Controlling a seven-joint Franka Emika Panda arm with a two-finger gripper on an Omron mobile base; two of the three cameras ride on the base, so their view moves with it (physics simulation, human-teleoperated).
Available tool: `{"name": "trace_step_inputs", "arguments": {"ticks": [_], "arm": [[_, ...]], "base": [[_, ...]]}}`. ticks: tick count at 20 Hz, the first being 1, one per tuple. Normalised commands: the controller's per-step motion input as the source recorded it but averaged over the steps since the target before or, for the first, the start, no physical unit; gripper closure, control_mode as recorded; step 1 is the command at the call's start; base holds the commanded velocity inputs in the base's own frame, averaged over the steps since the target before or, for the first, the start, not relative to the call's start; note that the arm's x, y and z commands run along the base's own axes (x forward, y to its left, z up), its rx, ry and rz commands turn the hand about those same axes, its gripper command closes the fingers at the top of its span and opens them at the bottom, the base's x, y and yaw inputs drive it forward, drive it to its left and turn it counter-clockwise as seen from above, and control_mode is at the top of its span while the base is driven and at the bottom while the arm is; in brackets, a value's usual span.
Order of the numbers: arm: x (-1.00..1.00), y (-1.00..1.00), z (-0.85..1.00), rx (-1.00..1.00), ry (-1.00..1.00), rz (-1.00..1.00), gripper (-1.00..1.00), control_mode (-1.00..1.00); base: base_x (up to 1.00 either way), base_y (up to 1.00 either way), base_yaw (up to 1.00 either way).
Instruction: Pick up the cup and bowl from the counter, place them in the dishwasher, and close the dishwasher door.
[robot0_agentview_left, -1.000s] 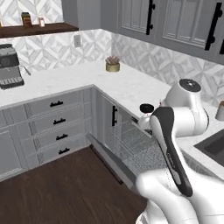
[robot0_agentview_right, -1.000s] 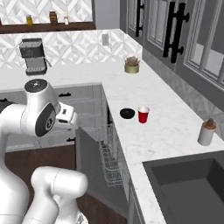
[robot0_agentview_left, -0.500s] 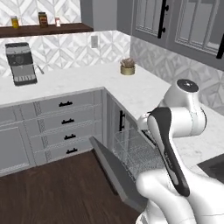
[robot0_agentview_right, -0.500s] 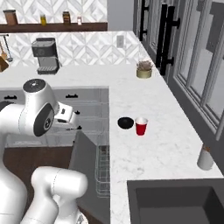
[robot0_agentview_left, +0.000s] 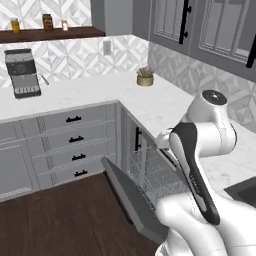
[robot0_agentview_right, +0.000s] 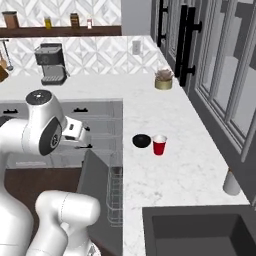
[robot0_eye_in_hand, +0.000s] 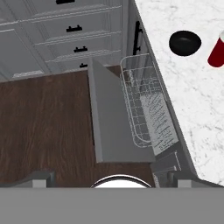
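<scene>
White and dark-jointed, the robot arm holds its gripper (robot0_agentview_right: 86, 140) out over the open dishwasher (robot0_eye_in_hand: 144, 109), jaws spread wide with nothing between them. In the hand view, looking down, the two dark fingertips (robot0_eye_in_hand: 41, 176) stand well apart at the bottom edge.

Directly beneath the gripper lies the dishwasher door (robot0_eye_in_hand: 111, 118), dropped open, with the grey wire rack (robot0_eye_in_hand: 140, 105) inside the tub beside it. Off to the gripper's far side, up on the marble-look counter (robot0_agentview_right: 175, 165), sit the black bowl (robot0_agentview_right: 141, 140) and the red cup (robot0_agentview_right: 159, 145), just beside each other and well apart from the gripper. Farther along the counter stand a small potted plant (robot0_agentview_right: 163, 80) and a coffee machine (robot0_agentview_right: 51, 63).

Judging by looks, the cup is light, thin plastic that would flex if squeezed hard; pinching one wall at the white rim, one finger inside and one outside, seems surest. The bowl looks glossy and slippery, stiff and fairly light; its rim is likewise the place to grip, since its width may defeat a grasp across it.

Compared with a second ago, both base views have shifted: the whole kitchen has slid and turned in the picture, so the base has driven. Cup and bowl keep their places on the counter, and the jaws were equally wide then.
</scene>
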Motion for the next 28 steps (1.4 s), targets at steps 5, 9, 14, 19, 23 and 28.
{"name": "trace_step_inputs", "arguments": {"ticks": [5, 9, 14, 19, 23, 28], "arm": [[0.0, 0.0, 0.0, 0.0, 0.0, 0.0, -1.0, 1.0], [0.0, 0.0, 0.0, 0.0, 0.0, 0.0, -1.0, 1.0], [0.75, -0.03, -0.04, -0.01, 0.05, -0.08, -1.0, -1.0], [0.89, -0.33, -0.35, -0.06, 0.08, 0.02, -1.0, -1.0], [0.77, -0.31, -0.27, -0.08, 0.01, 0.03, -1.0, -1.0], [0.74, -0.14, -0.31, -0.12, 0.02, 0.05, -1.0, -1.0]], "base": [[0.41, 0.0, -0.37], [0.45, 0.0, -0.24], [0.0, 0.0, 0.0], [0.0, 0.0, 0.0], [0.0, 0.0, 0.0], [0.0, 0.0, 0.0]]}}
